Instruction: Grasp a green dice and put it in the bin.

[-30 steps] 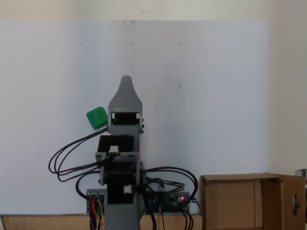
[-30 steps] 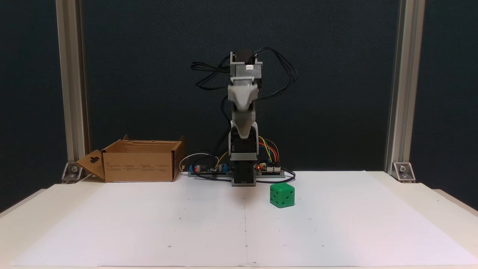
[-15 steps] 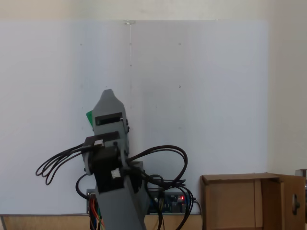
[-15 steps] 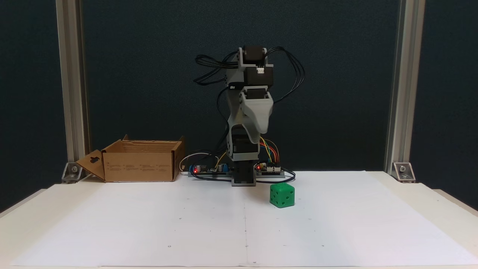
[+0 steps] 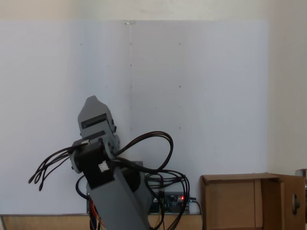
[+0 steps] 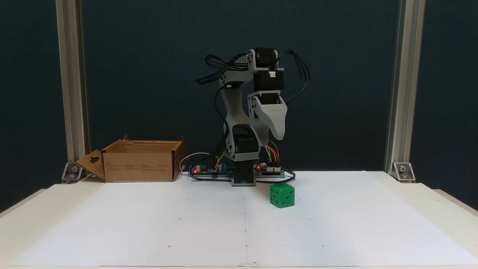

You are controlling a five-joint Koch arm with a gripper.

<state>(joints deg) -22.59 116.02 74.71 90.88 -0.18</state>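
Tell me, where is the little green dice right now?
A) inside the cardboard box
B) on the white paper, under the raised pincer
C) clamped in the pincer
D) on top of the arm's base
B: the green dice sits on the white paper, with the pincer hanging above it, apart from it.

Glossy plastic green dice (image 6: 282, 195); matt cardboard bin (image 6: 140, 165).

The arm (image 6: 239, 123) was folded up over its base, elbow high, wrist bent so the gripper (image 6: 278, 135) pointed down, hanging in the air. From above the gripper (image 5: 91, 103) showed as one grey wedge; couldn't make out the jaws.
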